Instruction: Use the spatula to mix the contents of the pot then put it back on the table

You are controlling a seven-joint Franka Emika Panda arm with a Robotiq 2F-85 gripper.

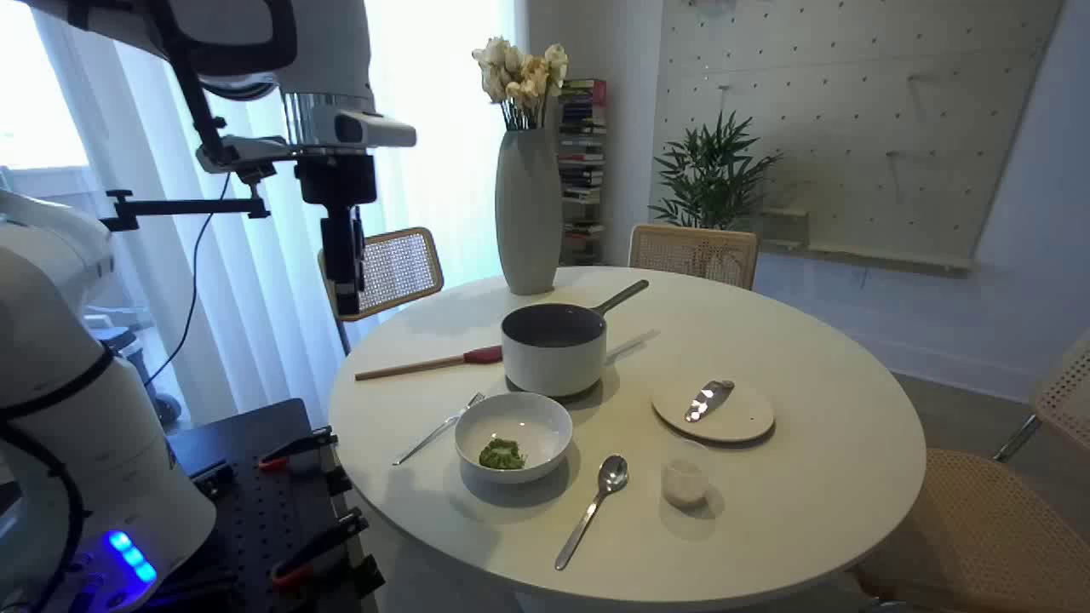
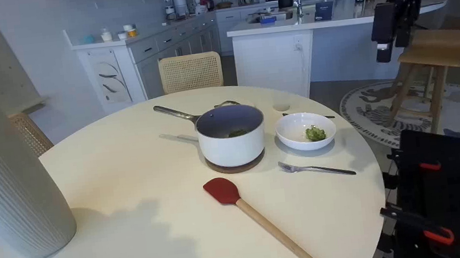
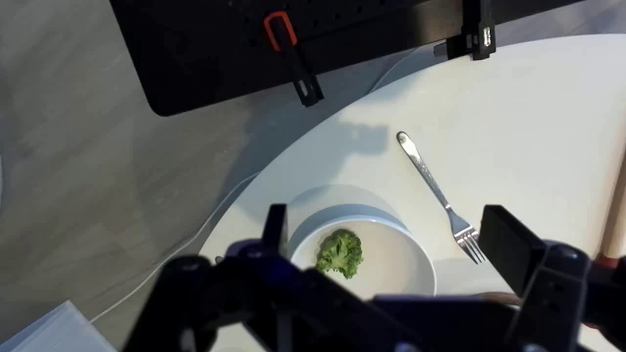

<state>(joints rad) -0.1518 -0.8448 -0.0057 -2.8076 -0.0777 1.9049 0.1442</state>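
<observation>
Well, bowl (image 2: 300, 144) holds broccoli (image 2: 315, 133) (pot (image 2: 232, 151), something green (image 2: 237, 133)).

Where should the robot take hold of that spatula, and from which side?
Probably grip the spatula by the middle of its wooden handle, from above, jaws across it: the handle is slim and lies along the table, while the red head is broad.

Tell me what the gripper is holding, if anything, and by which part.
Nothing is held: the gripper stands open in mid-air, and the spatula lies on the table, well apart from it.
</observation>
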